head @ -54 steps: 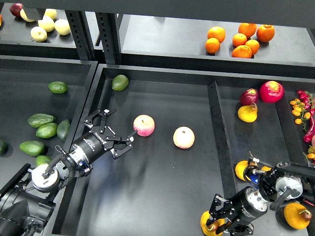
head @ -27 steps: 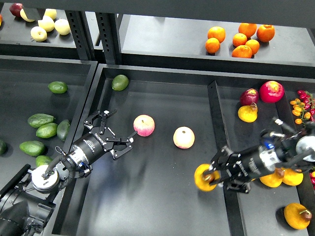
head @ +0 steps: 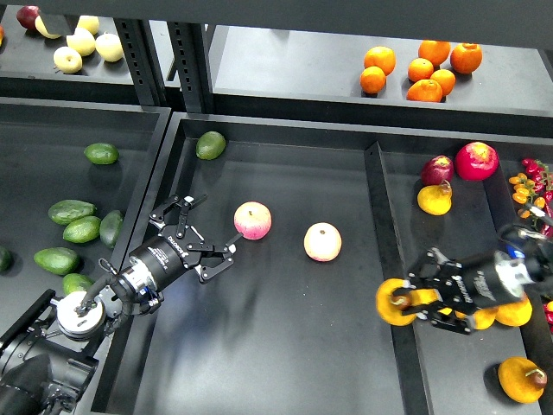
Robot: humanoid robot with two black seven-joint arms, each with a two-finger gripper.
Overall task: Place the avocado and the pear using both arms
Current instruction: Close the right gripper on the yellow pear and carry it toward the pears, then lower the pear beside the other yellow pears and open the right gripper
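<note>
My right gripper is shut on the golden yellow-orange pear and holds it above the divider between the middle and right trays. My left gripper is open and empty, low over the middle tray, just left of a pink-yellow apple. Several dark green elongated avocados lie in the left tray. I cannot tell which one is the task's. A rounder olive-green avocado lies at the back left of the middle tray.
A second pink-yellow apple lies in the middle tray. The right tray holds more pears and red fruits; small peppers lie beyond its right wall. Oranges and pale apples sit on the back shelf.
My right arm lifted the pear from the front of the tray, swung it over the middle tray, then drew it back right to the divider. The left gripper has barely moved.
</note>
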